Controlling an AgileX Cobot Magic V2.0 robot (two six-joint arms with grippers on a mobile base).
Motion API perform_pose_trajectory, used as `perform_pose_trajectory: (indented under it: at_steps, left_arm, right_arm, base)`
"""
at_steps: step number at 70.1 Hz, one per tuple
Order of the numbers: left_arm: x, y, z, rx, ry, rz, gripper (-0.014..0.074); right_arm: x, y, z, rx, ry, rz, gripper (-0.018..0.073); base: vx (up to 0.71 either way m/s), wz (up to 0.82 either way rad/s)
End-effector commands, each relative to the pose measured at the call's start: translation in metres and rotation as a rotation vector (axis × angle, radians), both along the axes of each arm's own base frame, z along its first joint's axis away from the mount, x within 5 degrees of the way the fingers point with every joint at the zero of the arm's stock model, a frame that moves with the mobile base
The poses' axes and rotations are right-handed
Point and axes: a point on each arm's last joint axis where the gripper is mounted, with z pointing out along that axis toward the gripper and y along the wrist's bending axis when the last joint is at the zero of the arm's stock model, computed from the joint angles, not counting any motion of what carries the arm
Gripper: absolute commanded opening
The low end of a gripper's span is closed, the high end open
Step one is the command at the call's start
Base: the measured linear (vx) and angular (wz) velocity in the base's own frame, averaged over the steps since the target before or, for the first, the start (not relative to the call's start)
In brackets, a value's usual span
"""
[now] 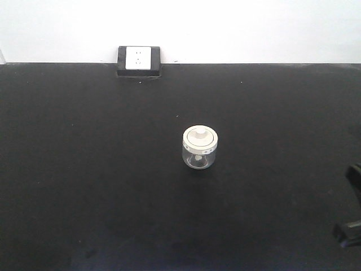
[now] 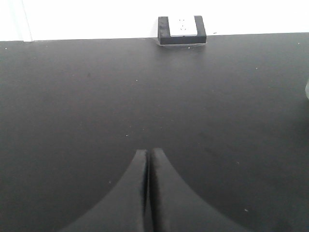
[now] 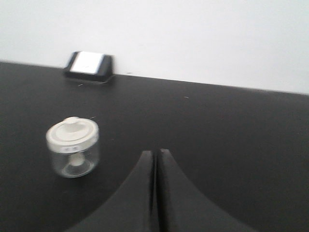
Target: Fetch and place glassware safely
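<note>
Jar: a small, squat clear glass jar (image 1: 200, 148) with a cream-white knobbed lid stands upright near the middle of a black table (image 1: 84, 186), touched by nothing.
Left gripper: the left gripper (image 2: 148, 153) hangs over bare table with its two dark fingers pressed together, holding nothing; the jar is only a sliver at the right edge of its view.
Right gripper: the right gripper (image 3: 156, 153) is likewise closed and empty — the jar sits ahead of it and off to its left, apart from it.
Background: a white-and-black socket box (image 1: 139, 61) rests at the far edge against the wall, well away from the jar.
Risk: closed fingers arriving at the jar would likely shove it or tip it rather than take it.
Risk: smooth glass may slip in a light pinch — and a grip on the lid alone could leave the body behind.
</note>
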Motion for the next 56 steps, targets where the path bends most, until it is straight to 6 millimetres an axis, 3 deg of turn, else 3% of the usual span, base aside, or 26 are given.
perform_pose_trajectory:
  at_steps: [1,14,38,56]
  left_arm:
    - [0.001,0.0,-0.003,-0.016,-0.052,-0.002,-0.0007]
    - [0.001,0.0,-0.003,-0.016,-0.052,-0.002,-0.0007]
    - [0.001,0.0,-0.003,-0.016,-0.052,-0.002,-0.0007]
    - [0.001,0.0,-0.003,-0.016,-0.049,-0.002,-0.0007]
  right_arm:
    - [-0.008,-0.01,0.007,0.073,-0.097,-0.089,-0.0008]
    - [-0.025,-0.021,-0.012,0.067,-0.079,-0.209,-0.0008]
    - [-0.046,-0.02,-0.062,0.062,-0.116,-0.216,-0.0008]
    - [-0.052,-0.021,-0.063,0.072,-0.141,-0.221,-0.0008]
  base:
    - [0.0,0.0]
    - [0.0,0.0]
    - [0.0,0.0]
    - [0.0,0.0]
